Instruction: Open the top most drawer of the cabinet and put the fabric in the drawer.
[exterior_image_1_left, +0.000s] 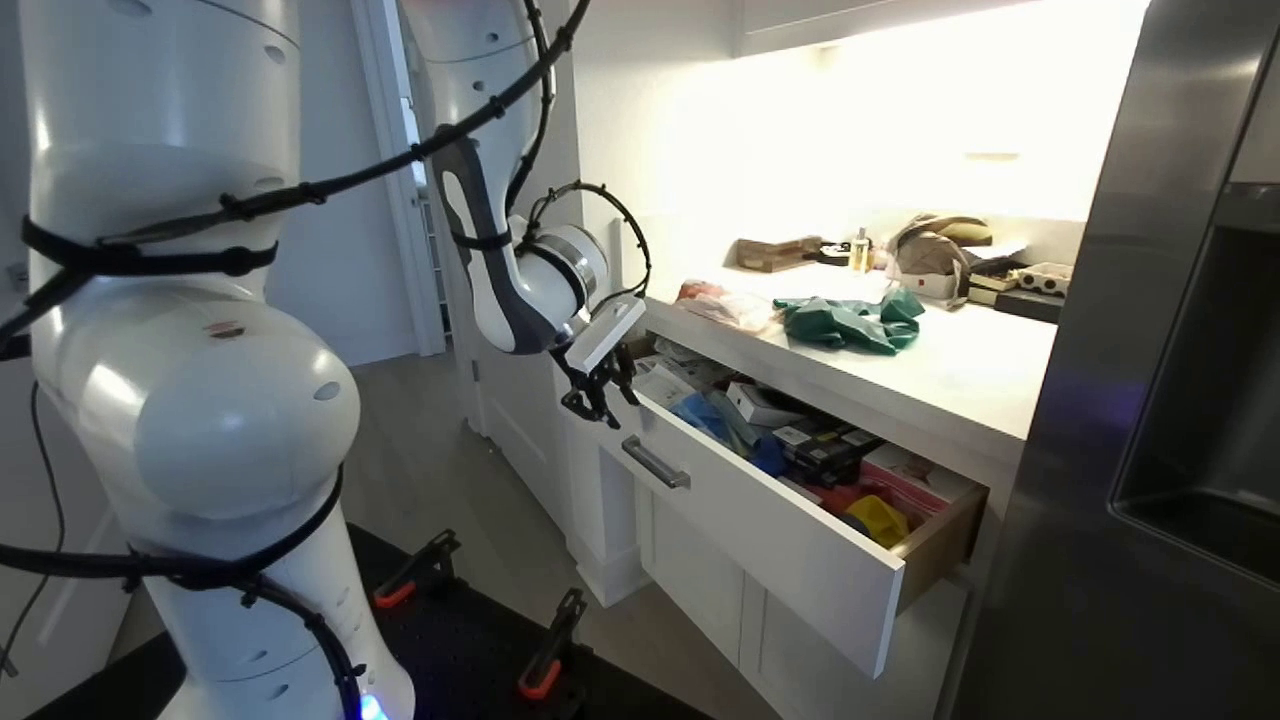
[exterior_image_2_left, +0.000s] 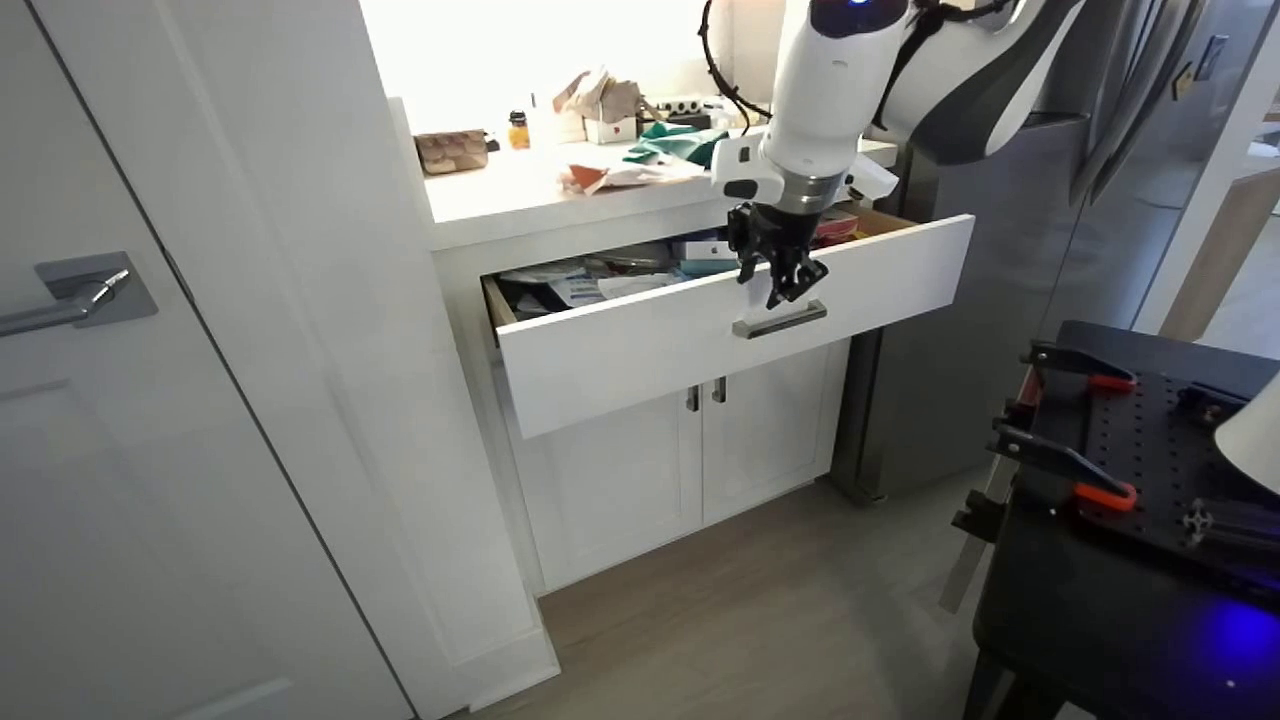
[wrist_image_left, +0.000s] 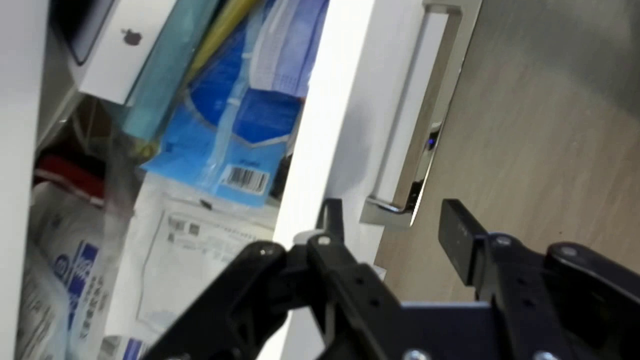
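Handling the green fabric (exterior_image_1_left: 850, 325): grip point and placement

Location. Read the clock in an exterior view, with the gripper (wrist_image_left: 392, 225) as hub. The green fabric lies crumpled on the pale countertop (exterior_image_1_left: 960, 370) of the white base cabinet (exterior_image_2_left: 610, 490), between two and three o'clock. The top drawer (exterior_image_1_left: 770, 520) stands open; its silver bar handle (exterior_image_1_left: 655, 463) is near the gripper, at five o'clock.

Gripper state. The jaws stand apart and grip nothing; whether they touch the top drawer cannot be told. Opening is judged complete; the transfer is not yet done.

Handling. Expect a light, limp sheet that should tolerate a firm squeeze (breakage is an unlikely concern). Its highlights suggest a smooth face, so a shallow pinch may slip. Take hold at the bunched fold on the fabric's own two-to-three o'clock side; straddle the ridge and close low. Avoid its nine o'clock side: crumpled off-white packaging (exterior_image_1_left: 735, 308) sits just beside it and could be caught in the same grip.

Placement. Raise the bundle until its hanging tail clears the top drawer's front. Lower it onto the blue packet (wrist_image_left: 205, 155), clear of the white Apple box (wrist_image_left: 125, 55), then release; loose corners may drape over the edge and need tucking.
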